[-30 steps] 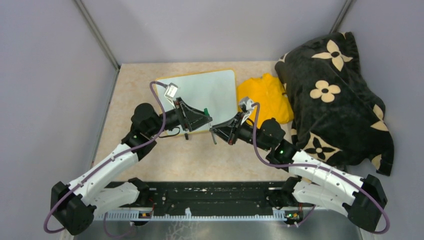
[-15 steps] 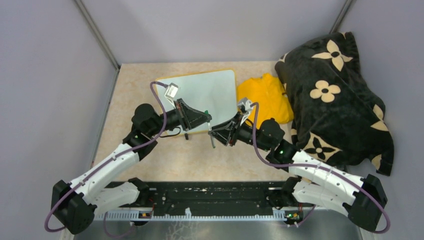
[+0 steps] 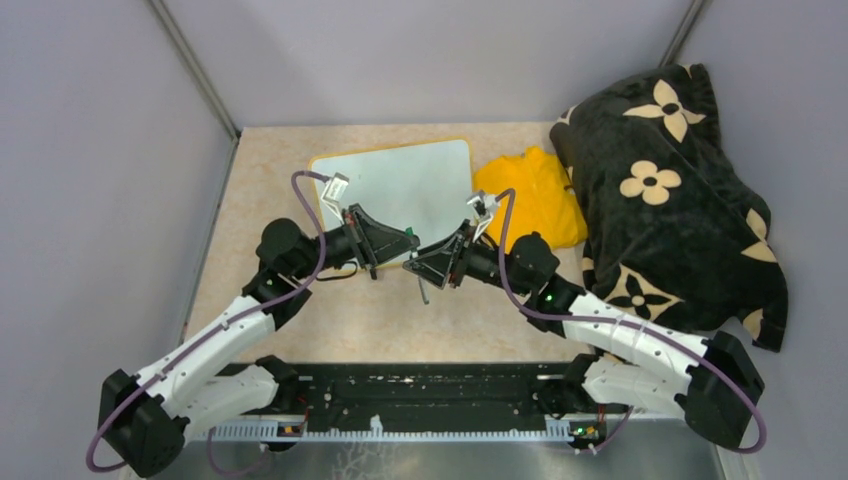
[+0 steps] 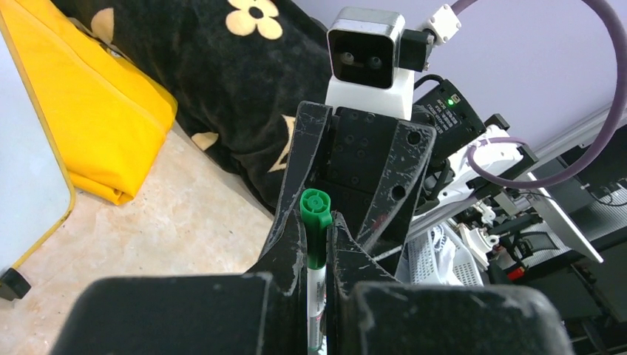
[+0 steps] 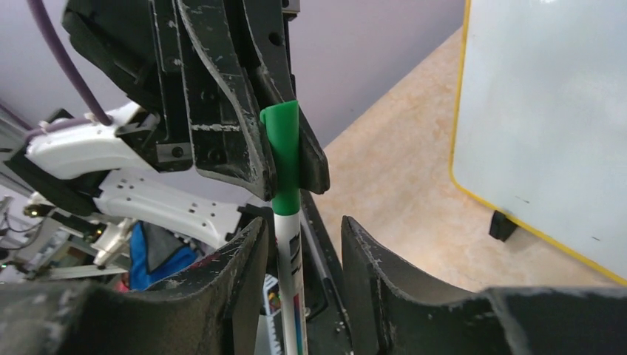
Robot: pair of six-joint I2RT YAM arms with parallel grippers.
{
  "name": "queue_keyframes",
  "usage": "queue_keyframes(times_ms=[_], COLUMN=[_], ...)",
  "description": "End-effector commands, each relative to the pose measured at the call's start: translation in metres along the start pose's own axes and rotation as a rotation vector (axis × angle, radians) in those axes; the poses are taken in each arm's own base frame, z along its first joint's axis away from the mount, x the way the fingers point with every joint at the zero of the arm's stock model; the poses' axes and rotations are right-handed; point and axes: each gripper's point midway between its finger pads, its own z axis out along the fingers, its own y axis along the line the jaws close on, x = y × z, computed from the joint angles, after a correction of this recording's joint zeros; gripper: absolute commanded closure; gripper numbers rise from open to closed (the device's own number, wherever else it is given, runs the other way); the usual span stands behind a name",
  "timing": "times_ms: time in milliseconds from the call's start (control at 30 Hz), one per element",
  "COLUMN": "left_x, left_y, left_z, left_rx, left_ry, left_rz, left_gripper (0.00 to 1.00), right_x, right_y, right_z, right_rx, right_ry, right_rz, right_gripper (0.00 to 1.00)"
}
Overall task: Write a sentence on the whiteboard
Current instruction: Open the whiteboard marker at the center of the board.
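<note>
Seeing both arms meet in mid-air above the bench (image 3: 330, 320), over the near edge of the whiteboard (image 3: 400, 185). Left gripper (image 3: 406, 240) is pinched tight on the marker (image 5: 289, 281), and its fingers (image 5: 222, 111) bite the green cap (image 4: 316, 210) end. In the left wrist view the cap pokes out just past the fingertips. Right gripper (image 5: 303, 225) faces it nose to nose with jaws apart, one either side of the marker's white barrel. The barrel sits close against one finger with a clear gap to the other, so there is no squeeze from that side. Only the left side is carrying the marker. It hangs off the bench, and in the right wrist view it is well apart from the board face. The whiteboard lies face up toward the far edge of the bench, left of centre, with its yellow frame visible along the far edge. One black foot (image 5: 503, 225) shows under its edge in the right wrist view. A yellow cloth (image 3: 530, 195) lies just beside the board's right edge; whether they touch I cannot tell. A black flowered blanket (image 3: 670, 190) is heaped in the far right corner of the bench, and it laps over the cloth's right side. From above, both wrists angle in toward each other, left arm from the near left, right arm from the near right.
</note>
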Motion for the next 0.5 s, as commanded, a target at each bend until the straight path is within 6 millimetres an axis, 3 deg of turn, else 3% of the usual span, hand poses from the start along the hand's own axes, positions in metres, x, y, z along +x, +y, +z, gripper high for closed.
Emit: queue_keyframes(times_ms=[0,200,467], left_x=[-0.006,-0.015,-0.050], left_y=[-0.014,-0.012,-0.018], left_z=[-0.005,-0.008,-0.019], left_rx=[0.043,0.015,-0.065], left_ry=[-0.035,-0.088,-0.232], left_rz=[0.016,0.039,0.111], left_gripper=[1.00,1.00,1.00], right_x=[-0.036,-0.032,-0.019], right_y=[0.040,0.040,0.027], right_z=[0.002,0.000,-0.011], right_rx=[-0.143,-0.148,-0.085], right_ry=[-0.095,-0.075,-0.044], right_rz=[-0.015,-0.042,-0.083], right_gripper=[0.63,1.00,1.00])
